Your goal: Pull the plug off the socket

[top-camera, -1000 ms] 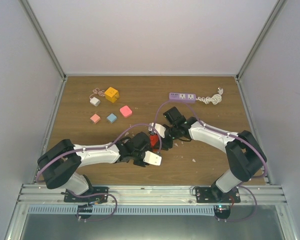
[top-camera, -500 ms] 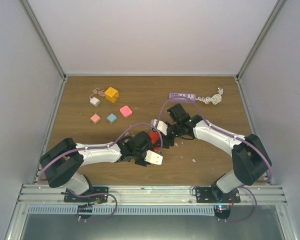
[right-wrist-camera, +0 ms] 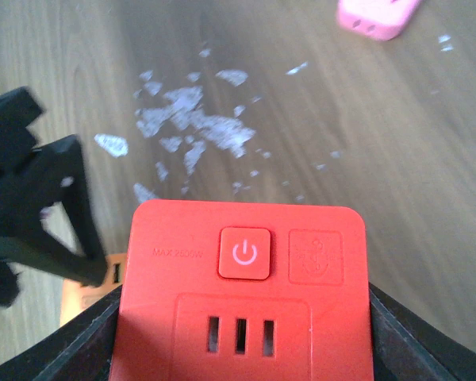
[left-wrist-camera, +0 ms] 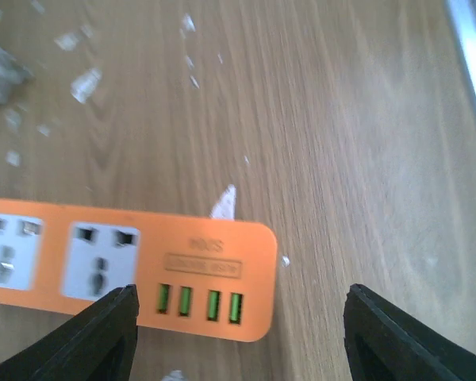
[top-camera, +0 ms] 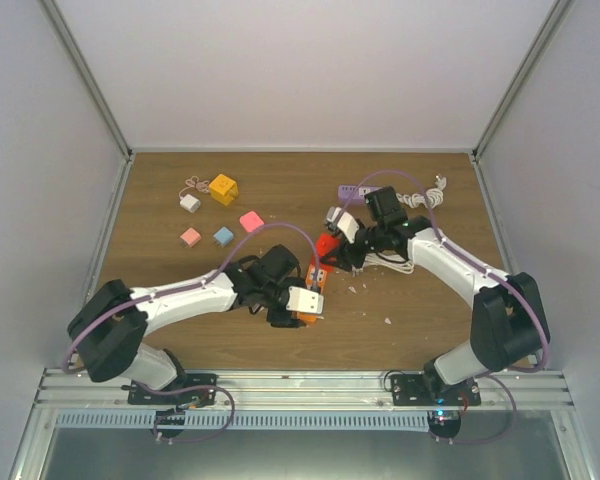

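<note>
An orange socket strip (top-camera: pixel 314 290) lies flat on the wooden table; in the left wrist view its end with green USB ports (left-wrist-camera: pixel 198 274) shows below the camera. My left gripper (top-camera: pixel 302 305) is open over that near end, its fingers (left-wrist-camera: pixel 103 333) either side and off the strip. The plug, a red block (right-wrist-camera: pixel 246 302) with a power button, sits between the jaws of my right gripper (top-camera: pixel 332 238), which is shut on it. In the top view the red plug (top-camera: pixel 327 246) is at the strip's far end; whether they touch I cannot tell.
A purple power strip (top-camera: pixel 365 190) with a coiled white cable (top-camera: pixel 425 198) lies at the back right. A yellow cube (top-camera: pixel 223 188), pink blocks (top-camera: pixel 251 221), a blue block (top-camera: pixel 223 236) and a white charger (top-camera: pixel 189 202) sit back left. White flecks (right-wrist-camera: pixel 198 127) dot the wood.
My left gripper has opened and let go of the orange strip, which now lies partly in view. My right gripper has moved back and to the right with the red plug.
</note>
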Controlling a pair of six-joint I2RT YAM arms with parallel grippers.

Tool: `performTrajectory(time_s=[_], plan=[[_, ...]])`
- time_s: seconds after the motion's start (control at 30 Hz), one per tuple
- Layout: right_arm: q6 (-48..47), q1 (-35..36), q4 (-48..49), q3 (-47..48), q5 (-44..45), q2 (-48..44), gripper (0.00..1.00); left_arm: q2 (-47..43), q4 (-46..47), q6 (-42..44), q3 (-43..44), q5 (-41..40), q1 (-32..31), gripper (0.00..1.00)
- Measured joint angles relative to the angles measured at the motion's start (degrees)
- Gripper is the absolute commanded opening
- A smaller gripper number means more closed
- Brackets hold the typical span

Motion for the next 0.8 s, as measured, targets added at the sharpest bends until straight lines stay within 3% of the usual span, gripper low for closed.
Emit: performTrajectory(time_s=[0.17,0.37,0.53,0.8], plan=[[2.64,-4.11,1.40,3.96,-2.91,0.00,0.18,-6.19,-3.15,-2.51,4.46,5.35,4.35,0.79],[11.13,-6.49,6.45,4.68,-6.08,-1.44,0.17,-11.98,-0.02,-9.42,6.25,4.57,13.99,0.98],[22.05,-6.78,14.40,3.10,-8.13,-4.85,0.17,-13.09,2.05,-14.23,8.26,0.11,15.21,0.99],[37.35,-6.78,24.87,1.14,-11.19,-2.95,0.19,-11.06,6.14,-17.14,14.80,-3.30,15.08,0.99]])
